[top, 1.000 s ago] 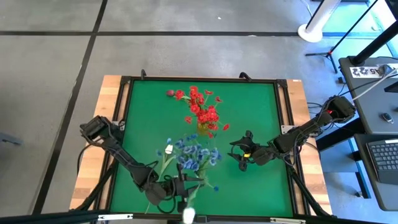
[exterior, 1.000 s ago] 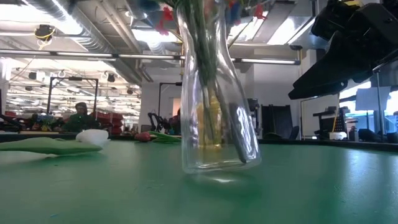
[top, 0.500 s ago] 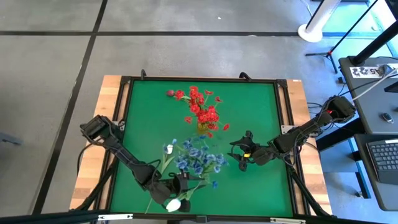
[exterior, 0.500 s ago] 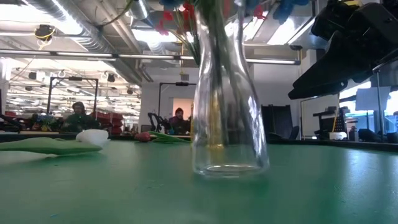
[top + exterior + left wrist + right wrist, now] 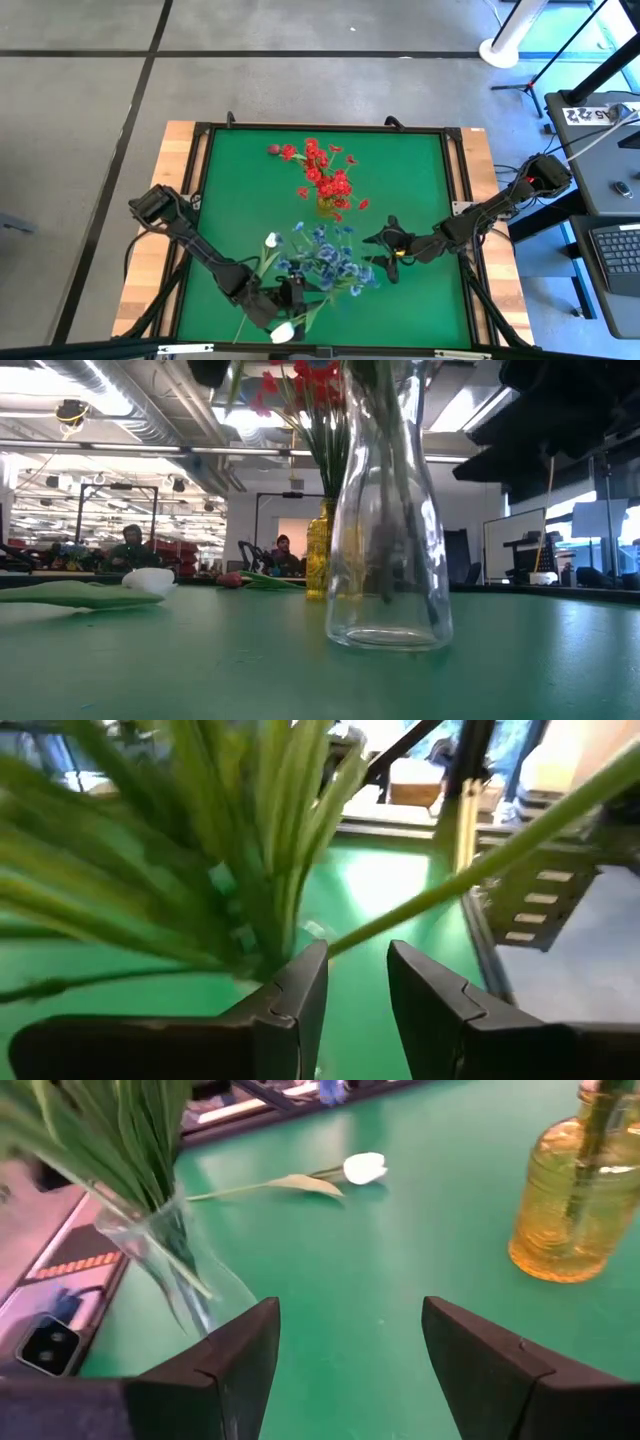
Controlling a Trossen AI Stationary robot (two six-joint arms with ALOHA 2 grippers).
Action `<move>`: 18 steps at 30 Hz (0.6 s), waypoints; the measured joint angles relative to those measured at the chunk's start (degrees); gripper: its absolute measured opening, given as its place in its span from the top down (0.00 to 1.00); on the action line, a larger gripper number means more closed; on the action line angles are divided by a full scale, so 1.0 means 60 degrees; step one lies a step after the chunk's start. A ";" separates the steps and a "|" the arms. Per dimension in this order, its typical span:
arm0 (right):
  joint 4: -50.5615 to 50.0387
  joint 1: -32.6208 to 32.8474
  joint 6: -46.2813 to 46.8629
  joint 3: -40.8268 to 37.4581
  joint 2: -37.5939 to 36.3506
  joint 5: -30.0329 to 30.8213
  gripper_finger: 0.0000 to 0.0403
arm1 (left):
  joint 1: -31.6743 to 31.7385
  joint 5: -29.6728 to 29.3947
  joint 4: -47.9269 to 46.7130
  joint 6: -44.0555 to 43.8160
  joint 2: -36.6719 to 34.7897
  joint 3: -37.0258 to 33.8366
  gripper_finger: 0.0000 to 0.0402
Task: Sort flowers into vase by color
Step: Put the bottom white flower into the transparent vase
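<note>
On the green mat [image 5: 420, 170], toward the front edge: a clear glass vase [image 5: 388, 560]. Stands upright and holds the blue sprays [image 5: 325, 262], with green stalks fanning out over the neck. Farther back, well apart from it: a yellow vase [image 5: 570, 1200] of ribbed glass. Stands upright too and holds the red sprays [image 5: 325, 178]. Beyond that, near the back edge: a dark pink bud [image 5: 273, 150], flat on the mat, in no vase. Near the clear glass vase, on its left in the high view: a white tulip [image 5: 272, 240]. Lies flat on the mat, outside of both vases. Close to the front edge: a second white tulip [image 5: 282, 331], its stem in the clear glass vase.

Left gripper [image 5: 357, 955]: raised over the front of the mat, just beside the clear glass vase, among the leaves. Parted jaws, with a gap wider than any stalk. Just past the tips, a green stem [image 5: 480, 860], not pinched. Grips nothing.

Right gripper [image 5: 350, 1320]: over the mat, to the right of the clear glass vase, near it but not touching. Points toward the white tulip. Wide-apart jaws, with only bare mat between them.
</note>
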 joint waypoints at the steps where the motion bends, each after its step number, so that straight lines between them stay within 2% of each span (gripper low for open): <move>1: 0.0081 0.0000 -0.0022 0.0000 0.0000 -0.0041 0.40 | 0.0029 0.0001 -0.0161 -0.0162 0.0003 0.0001 0.74; 8: 0.0211 0.0004 -0.0138 0.0000 0.0000 -0.0270 0.40 | 0.0140 0.0178 -0.0549 -0.0726 0.0000 0.0004 0.72; 18: 0.0122 0.0004 -0.0237 0.0000 0.0004 -0.0373 0.40 | 0.0068 0.0168 -0.1040 -0.1157 -0.0060 0.0025 0.61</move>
